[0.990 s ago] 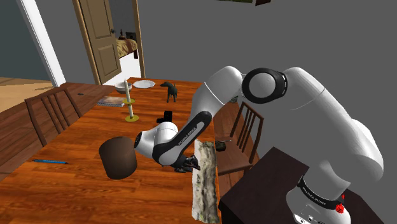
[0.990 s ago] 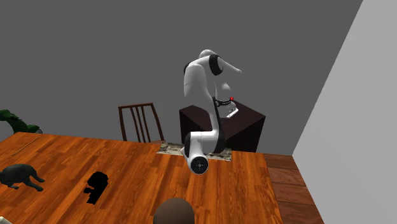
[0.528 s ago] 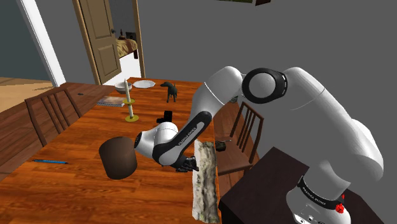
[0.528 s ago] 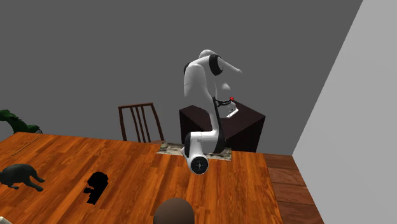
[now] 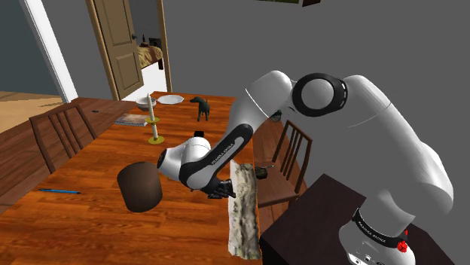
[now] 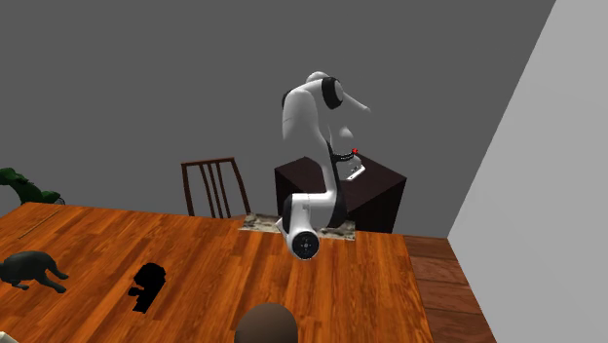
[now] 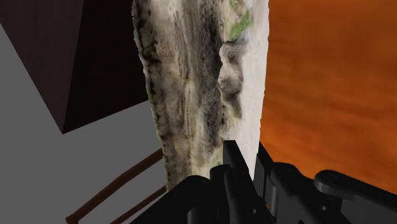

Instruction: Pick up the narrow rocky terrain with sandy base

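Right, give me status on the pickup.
Hand shut on rocky terrain strip. Strip at table edge by the stand. Dark brown pot beside the arm, apart from strip.

Flat, even lighting over the wooden table [image 5: 83,181], with a mild warm sheen. Brightest at the shoulder view's upper left, through the open doorway [image 5: 148,45], down to a near-white patch of floor. Soft shading on the white arm [image 5: 384,135], paler on top, greyer beneath. In the second exterior view, lighter grey on the right-hand wall [image 6: 546,146] than on the back wall [image 6: 146,88]. In the wrist view, saturated orange on the table, a washed-out pale edge on the rocky strip [image 7: 203,76], dim maroon on the stand [image 7: 70,51]
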